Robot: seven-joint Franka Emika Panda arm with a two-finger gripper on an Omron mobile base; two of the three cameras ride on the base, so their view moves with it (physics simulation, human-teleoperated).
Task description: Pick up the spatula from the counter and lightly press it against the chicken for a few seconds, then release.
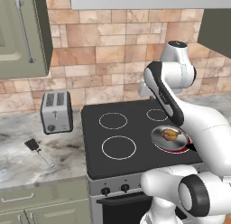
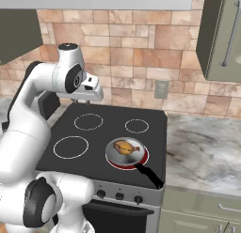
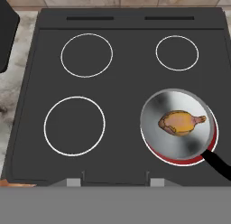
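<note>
Marbled tabletop at lower left carries the spatula, lying flat, well apart from the chicken in its pan; probably light, stiff, thin; take it mid-handle; claw tips apart, empty.

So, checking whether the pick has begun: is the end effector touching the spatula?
Apart. Left base view shows the spatula lying alone on the counter; right base view shows the end effector above the stove.
</note>
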